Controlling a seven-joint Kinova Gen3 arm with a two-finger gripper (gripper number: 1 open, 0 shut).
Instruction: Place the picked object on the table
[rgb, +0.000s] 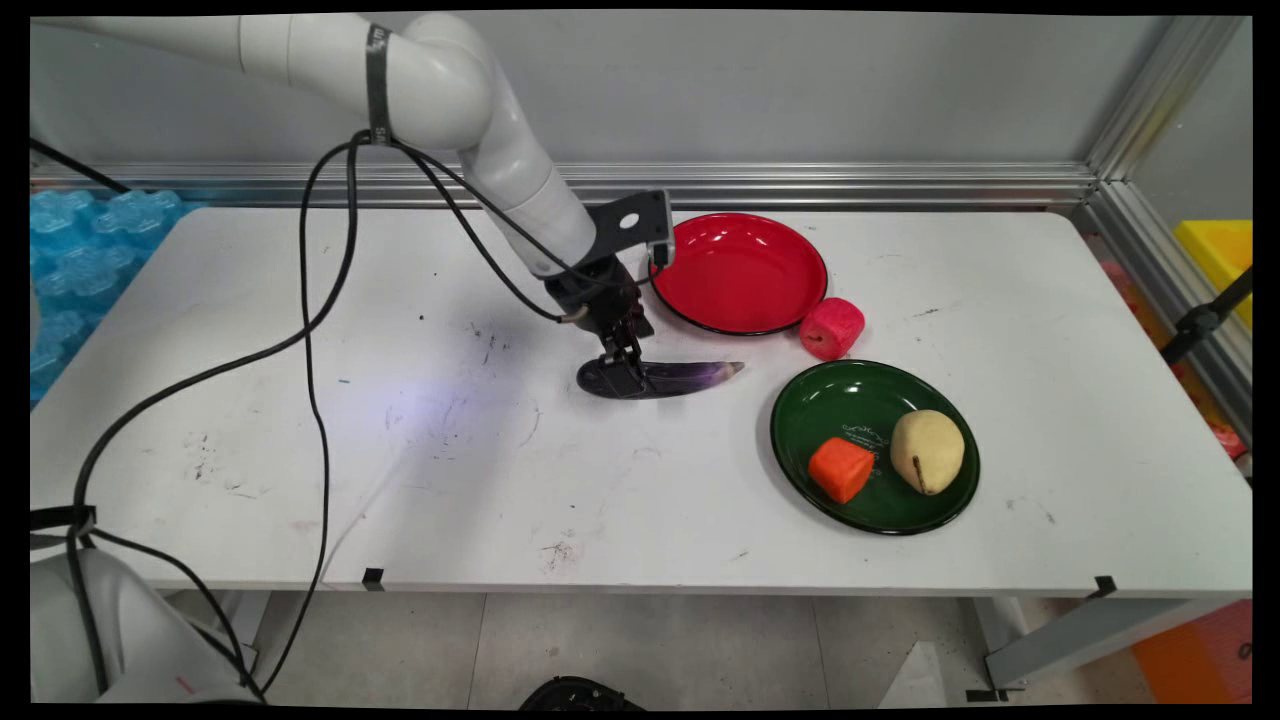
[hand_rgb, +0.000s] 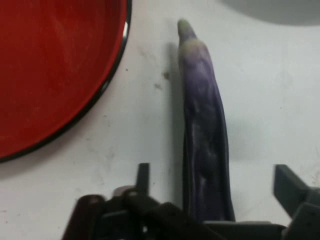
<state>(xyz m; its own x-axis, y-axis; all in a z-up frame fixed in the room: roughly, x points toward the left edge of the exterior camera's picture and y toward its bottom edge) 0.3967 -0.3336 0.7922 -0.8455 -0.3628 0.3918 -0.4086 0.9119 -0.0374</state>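
A long purple eggplant (rgb: 685, 378) lies on the white table (rgb: 400, 450), just in front of the empty red plate (rgb: 740, 272). My gripper (rgb: 622, 372) is down over the eggplant's thick left end. In the hand view the eggplant (hand_rgb: 202, 115) runs up from between the two fingers, and the gripper (hand_rgb: 212, 182) is open with a gap on each side of it. The left finger (hand_rgb: 143, 176) and the right finger (hand_rgb: 286, 184) stand clear of its skin. The red plate's rim (hand_rgb: 107, 80) curves along the upper left of that view.
A red foam cylinder (rgb: 832, 327) rests between the red plate and a green plate (rgb: 835, 400). The green plate holds an orange block (rgb: 842, 468) and a pale pear (rgb: 928, 451). Black cables (rgb: 318, 330) hang from the arm over the table's left half.
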